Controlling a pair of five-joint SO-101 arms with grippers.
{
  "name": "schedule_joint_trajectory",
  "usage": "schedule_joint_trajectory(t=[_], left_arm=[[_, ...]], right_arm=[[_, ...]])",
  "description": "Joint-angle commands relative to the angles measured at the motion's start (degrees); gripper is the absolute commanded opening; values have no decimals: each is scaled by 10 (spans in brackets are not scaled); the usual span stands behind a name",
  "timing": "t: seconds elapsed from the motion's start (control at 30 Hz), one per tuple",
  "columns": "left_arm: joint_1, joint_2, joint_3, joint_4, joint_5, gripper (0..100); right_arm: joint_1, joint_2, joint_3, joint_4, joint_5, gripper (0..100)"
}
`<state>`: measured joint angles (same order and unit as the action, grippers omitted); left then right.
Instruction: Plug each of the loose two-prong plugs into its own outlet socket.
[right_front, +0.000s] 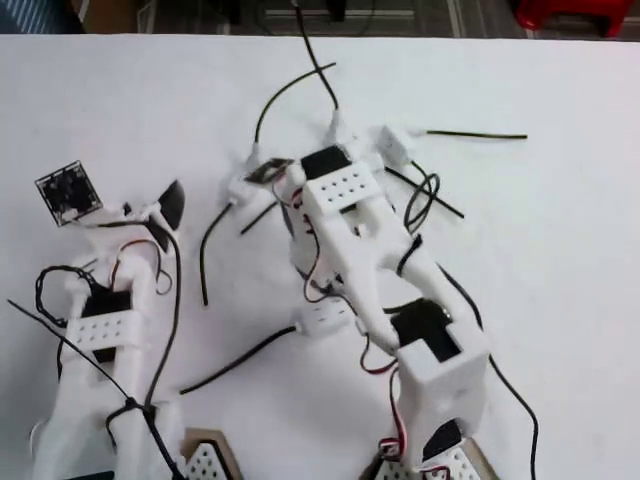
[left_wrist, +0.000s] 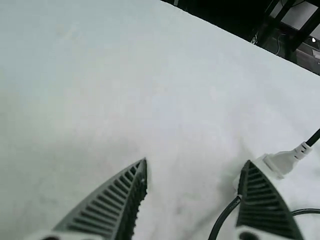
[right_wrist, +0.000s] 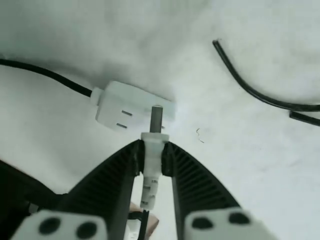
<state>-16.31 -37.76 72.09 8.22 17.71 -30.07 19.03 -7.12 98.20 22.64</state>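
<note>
In the right wrist view my right gripper (right_wrist: 152, 152) is shut on a white two-prong plug (right_wrist: 151, 145). Its metal prongs (right_wrist: 156, 117) point at a white outlet socket (right_wrist: 125, 107) lying on the table, beside the two slots and apart from them. From above, this gripper (right_front: 268, 172) sits beside that socket (right_front: 238, 188) at the table's middle, nearer the front. My left gripper (left_wrist: 192, 197) is open over bare table, with a white corded connector (left_wrist: 281, 161) by one fingertip. It hangs at the left (right_front: 165, 208).
Another white socket (right_front: 396, 145) with a black cord lies at the back right, and a third (right_front: 325, 318) lies at the middle back. Black cords (right_front: 205, 255) loop over the white table (right_front: 540, 230). A dark table edge runs along the back.
</note>
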Motion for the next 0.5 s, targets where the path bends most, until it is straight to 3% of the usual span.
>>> schedule_joint_trajectory(t=[0.0, 0.17, 0.3, 0.47], left_arm=[[5, -16, -4, -11, 0, 290], [31, -18, -5, -12, -4, 290], [60, -18, -2, -32, -51, 290], [68, -21, 5, -40, -58, 290]], right_arm=[[-5, 7, -3, 9, 9, 17], [-5, -47, -7, 7, 52, 18], [-24, -179, -37, 7, 58, 18], [-27, -352, -104, 6, 62, 18]])
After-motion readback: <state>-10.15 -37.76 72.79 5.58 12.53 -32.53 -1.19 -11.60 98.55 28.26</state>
